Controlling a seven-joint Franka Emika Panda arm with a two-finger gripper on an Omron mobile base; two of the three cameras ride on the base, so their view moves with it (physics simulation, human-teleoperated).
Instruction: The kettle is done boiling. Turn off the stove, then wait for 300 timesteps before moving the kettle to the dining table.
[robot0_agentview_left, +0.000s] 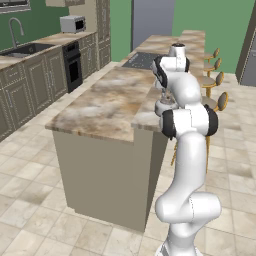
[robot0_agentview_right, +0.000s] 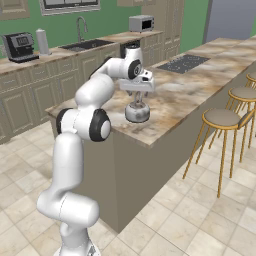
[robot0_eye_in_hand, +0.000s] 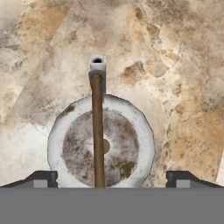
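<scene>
Marble dining table (robot0_agentview_right: 170, 107), kettle (robot0_agentview_right: 137, 112), gripper (robot0_agentview_right: 137, 96) above

Centre frame, the kettle (robot0_agentview_right: 137, 113) stands on the dining table (robot0_agentview_right: 165, 125), a raised marble worktop, close to its near edge. The claw (robot0_agentview_right: 137, 98) hangs directly above it, pointing down at the kettle's handle; whether the fingers grip it cannot be told. Upper right of centre, the stove (robot0_agentview_right: 183, 63) lies flat in the lower marble surface, well apart from the kettle. Round stools (robot0_agentview_right: 221, 119) line the right side. In the upper left, a coffee machine (robot0_agentview_right: 19, 46) and sink tap (robot0_agentview_right: 80, 25) sit along the back counter, a microwave (robot0_agentview_right: 141, 23) further right.
</scene>
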